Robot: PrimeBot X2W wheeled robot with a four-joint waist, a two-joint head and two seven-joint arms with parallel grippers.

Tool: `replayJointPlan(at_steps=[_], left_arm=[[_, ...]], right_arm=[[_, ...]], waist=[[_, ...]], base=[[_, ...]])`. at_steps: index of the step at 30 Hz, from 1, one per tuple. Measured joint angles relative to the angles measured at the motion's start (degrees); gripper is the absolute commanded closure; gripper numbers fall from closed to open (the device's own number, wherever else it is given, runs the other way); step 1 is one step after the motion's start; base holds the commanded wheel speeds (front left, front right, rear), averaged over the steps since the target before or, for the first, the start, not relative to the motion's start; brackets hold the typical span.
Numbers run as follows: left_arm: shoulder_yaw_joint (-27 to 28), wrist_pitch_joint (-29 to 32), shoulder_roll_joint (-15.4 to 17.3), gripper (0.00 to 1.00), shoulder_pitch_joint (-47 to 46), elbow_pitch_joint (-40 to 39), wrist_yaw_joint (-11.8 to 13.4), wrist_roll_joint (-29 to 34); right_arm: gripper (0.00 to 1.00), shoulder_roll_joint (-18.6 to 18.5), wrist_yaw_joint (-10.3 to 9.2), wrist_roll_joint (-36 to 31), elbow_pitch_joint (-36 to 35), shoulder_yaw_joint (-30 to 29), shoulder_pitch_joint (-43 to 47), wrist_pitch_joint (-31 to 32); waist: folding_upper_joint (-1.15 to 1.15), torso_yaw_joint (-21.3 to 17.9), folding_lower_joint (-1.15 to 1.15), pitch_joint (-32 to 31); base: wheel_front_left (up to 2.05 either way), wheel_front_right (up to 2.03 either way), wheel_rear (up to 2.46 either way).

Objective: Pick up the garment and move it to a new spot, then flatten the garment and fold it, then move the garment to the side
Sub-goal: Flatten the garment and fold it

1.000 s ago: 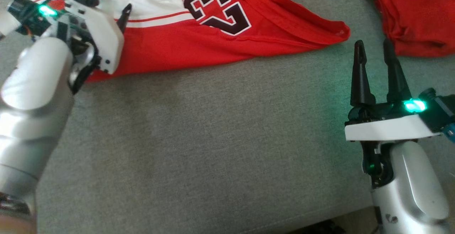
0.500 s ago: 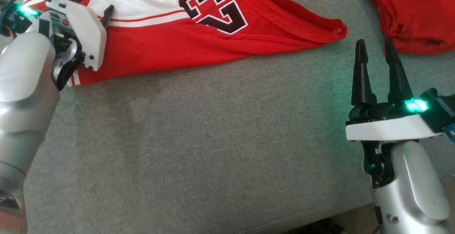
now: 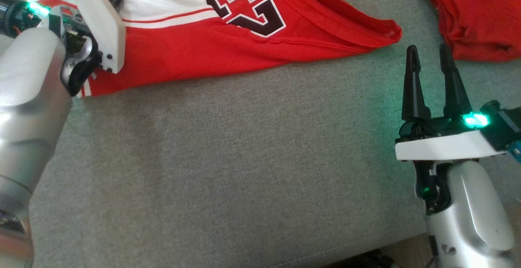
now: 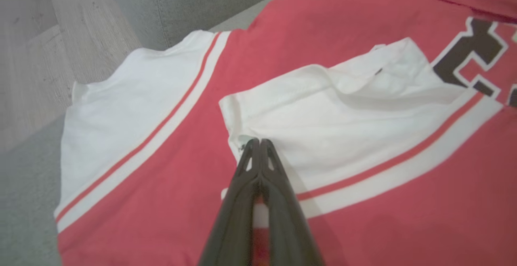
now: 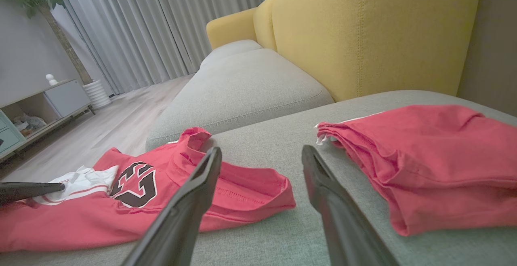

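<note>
– Fingers (image 4: 238,201) on the left gripper (image 4: 258,142) are pressed tight together. Their tips sit right on the edge of the white flap (image 4: 343,108) of the shirt (image 3: 195,52). Little folds run to the tips, so I think they pinch the cloth.
– And the right gripper (image 3: 427,50)?
– Its two fingers stand wide apart with nothing between them. It hangs above the bare couch (image 3: 244,158), near the shirt's right corner but not touching it.
– So where is the shirt?
– It lies on the gray couch seat, over on the robot's left, close to the edge where the floor (image 4: 24,55) begins.
– How much of the job is done?
– Not much, I'd say. The shirt is not lifted, it is not flat (one white part is flipped over onto the red) and it is not folded. This grab looks like the very first step. Moving, smoothing, folding and putting it aside are all left.
– What is that red heap (image 3: 476,15) on the right?
– Another red cloth, bunched in thick folds. It sits apart from the shirt.
– What does the shirt feel like, do you think?
– Thin and floppy. It is red with white bands, thin red stripes and a big dark number (image 3: 246,11) with a white rim. The couch is rough woven stuff, soft and flat, so I guess the shirt slides a bit when pulled.
</note>
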Motion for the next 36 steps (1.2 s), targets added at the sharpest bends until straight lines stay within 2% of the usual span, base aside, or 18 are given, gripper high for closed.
replayJointPlan(at_steps=[4, 12, 16, 21, 22, 27, 32, 34, 36], left_arm=[[-0.38, -4.19, -0.08, 1.0, -0.01, -0.15, 0.0, 0.0], [-3.56, -17.77, 0.31, 1.0, 0.36, -3.3, 0.0, 0.18], [-10.7, -20.12, 2.22, 1.0, 0.63, -10.12, 0.0, 0.1], [-18.06, -25.53, 5.94, 1.0, 1.9, -18.71, 0.0, -0.21], [-18.06, -25.53, 5.94, 1.0, 1.9, -18.71, 0.0, -0.21], [-26.33, -30.49, 9.88, 1.0, 3.4, -26.46, 0.0, 1.27], [-29.37, -31.4, 13.46, 1.0, 8.1, -32.39, 0.0, 4.22], [-29.47, -30.11, 14.11, 1.0, 11.0, -34.24, 0.0, 5.03], [-29.61, -27.97, 14.26, 1.0, 16.91, -37.23, 0.0, 8.81]], right_arm=[[0.0, 0.0, 0.0, -0.01, 0.47, -0.33, -0.03, 0.0], [0.0, 0.03, 0.0, 1.81, 2.78, -1.0, 0.16, 0.0], [0.0, 0.02, 0.0, 1.99, 4.19, -1.45, 1.58, 0.0], [0.0, 0.07, 0.0, 1.35, 5.76, -2.48, 3.32, 0.0], [0.0, 0.07, 0.0, 1.35, 5.76, -2.48, 3.32, 0.0], [0.0, 0.07, 0.0, 0.9, 6.46, -3.99, 3.8, 0.0], [0.0, 0.08, 0.0, 0.33, 7.82, -4.32, 5.53, 0.0], [0.0, 0.09, 0.0, 0.33, 8.16, -4.34, 5.5, 0.0], [0.0, 0.1, 0.0, 0.32, 8.69, -4.36, 5.47, 0.0]], waist=[[0.0, 0.5, 0.0, -0.91], [0.0, 1.41, -0.01, -6.45], [0.0, 2.55, -0.02, -9.81], [0.0, 5.79, -0.02, -12.56], [0.0, 5.79, -0.02, -12.56], [0.0, 9.41, -0.01, -14.84], [0.0, 12.83, -0.01, -16.58], [0.0, 13.96, -0.01, -17.08], [0.0, 15.15, -0.01, -17.68]], base=[[0.0, 0.0, 0.0], [0.0, 0.0, 0.0], [0.0, 0.0, 0.0], [0.0, 0.0, 0.0], [0.0, 0.0, 0.0], [0.0, 0.0, 0.0], [0.0, 0.0, 0.0], [0.0, 0.0, 0.0], [0.0, 0.0, 0.0]])
